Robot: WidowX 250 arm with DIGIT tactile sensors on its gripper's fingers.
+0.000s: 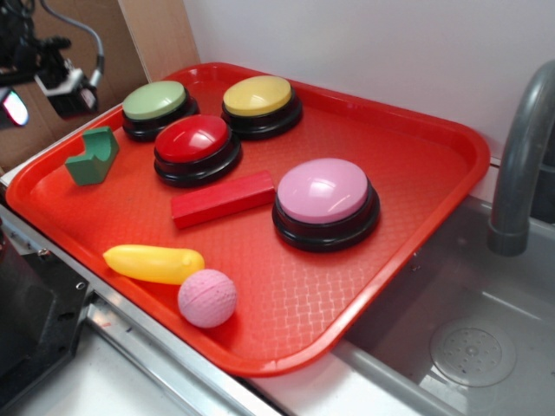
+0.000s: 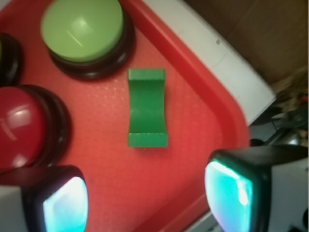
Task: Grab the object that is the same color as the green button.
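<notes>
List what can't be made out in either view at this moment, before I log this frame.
- Hand: the exterior view cuts it off at the top left edge; the wrist view shows only blurred pads, wide apart.
- Green block: its underside is hidden in both views.
- Red button and yellow button: cut off by the wrist view's left edge.
- Tray: its near rim is cropped in the wrist view.

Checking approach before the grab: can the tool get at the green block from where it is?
Probably yes. The tool is open above the tray, and the green block lies bare ahead of the fingers, apart from the green button.
</notes>
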